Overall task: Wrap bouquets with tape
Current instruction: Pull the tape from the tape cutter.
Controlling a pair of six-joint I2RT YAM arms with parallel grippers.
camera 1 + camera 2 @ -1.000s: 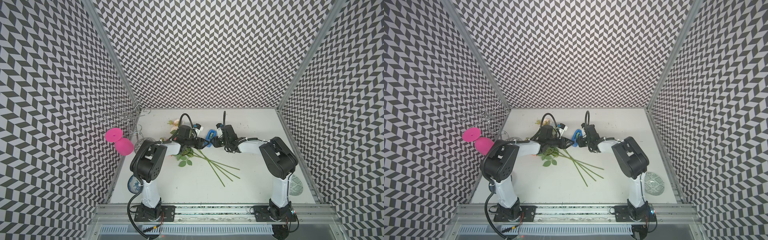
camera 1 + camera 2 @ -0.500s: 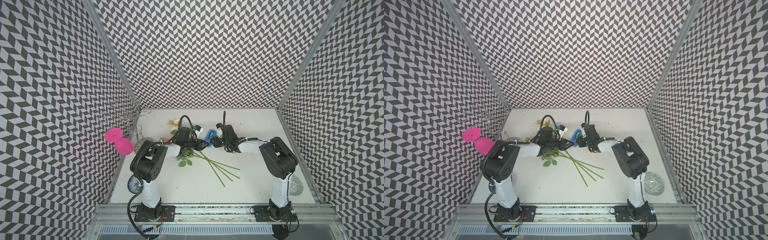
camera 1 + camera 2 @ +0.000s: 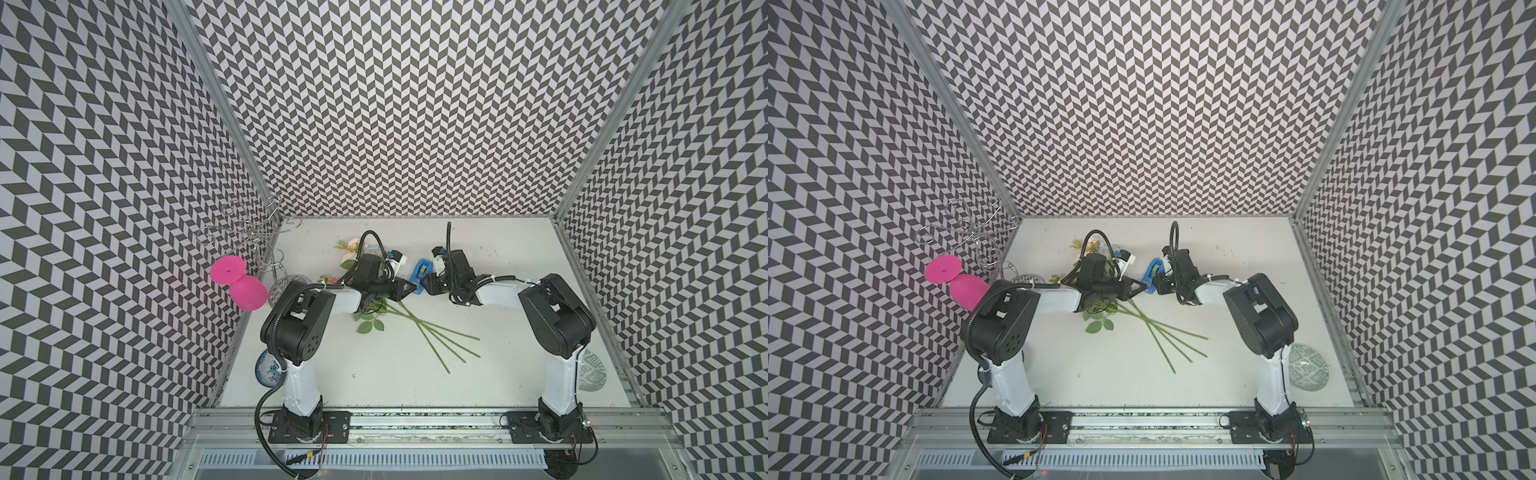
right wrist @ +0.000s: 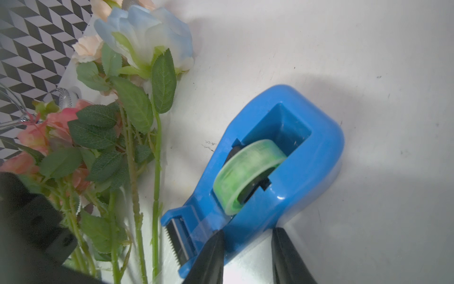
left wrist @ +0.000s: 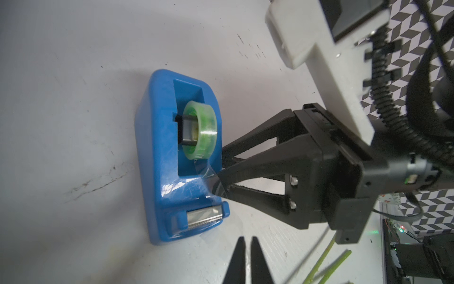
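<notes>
Locate flowers left of the tape dispenser, lying flat on the table, stems just beside its cutter end. Find left gripper with tips pressed together, just beside the same cutter end. Find right gripper at the dispenser's right side, clamped across one blue side wall.

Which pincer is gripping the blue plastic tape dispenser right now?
The right pincer: its jaws straddle one side wall of the blue plastic tape dispenser. The left pincer is shut, empty, and clear of the dispenser.
</notes>
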